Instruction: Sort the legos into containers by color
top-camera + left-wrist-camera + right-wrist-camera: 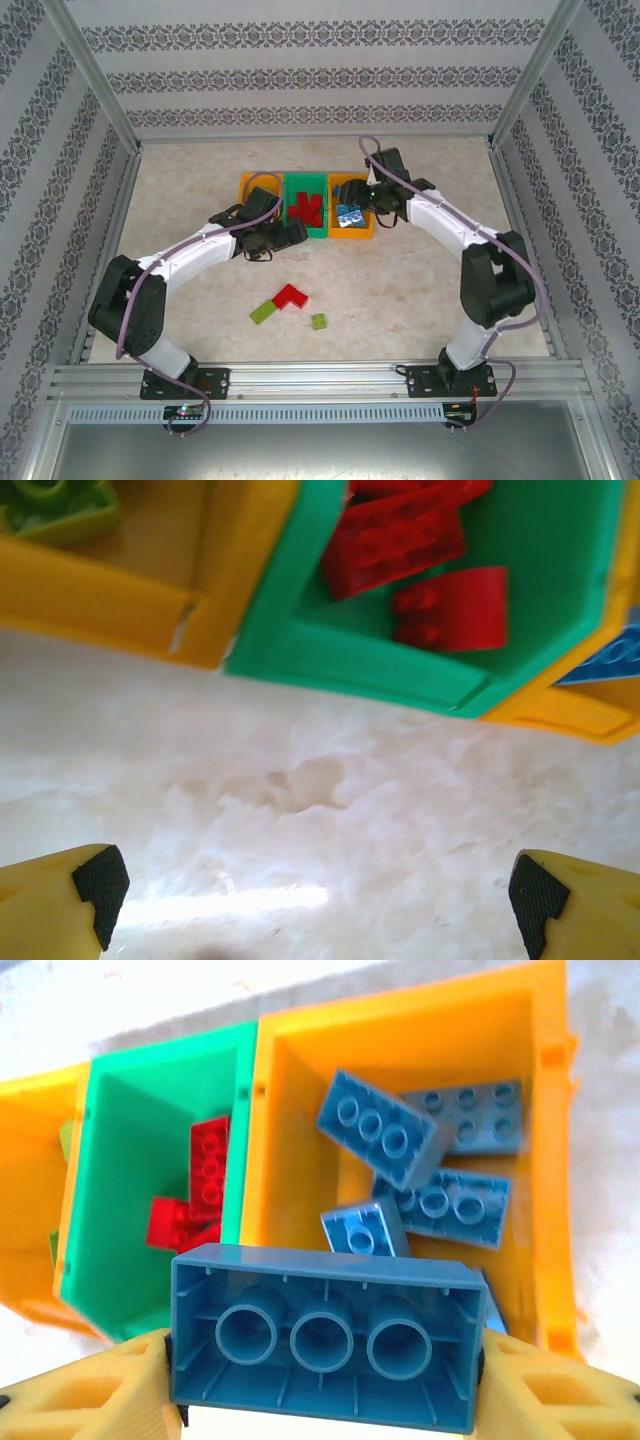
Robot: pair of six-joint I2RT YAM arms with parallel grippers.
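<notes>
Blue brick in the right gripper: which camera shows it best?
Right wrist: the blue brick fills the foreground, hollow underside toward the camera, held by the right gripper above the right orange bin. Top external shows blue specks at that bin; left wrist, an unidentifiable blue sliver.

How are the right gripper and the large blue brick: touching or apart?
Touching. The right wrist view shows the blue brick squeezed between the right gripper's fingers, no gap.

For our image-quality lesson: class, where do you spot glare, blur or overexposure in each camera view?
Left wrist: glare streak on the table, green bin slightly soft. Right wrist: blue brick looms close, table beyond washed out. Top external: even light, slight glare on the blue bricks in the bin.
</notes>
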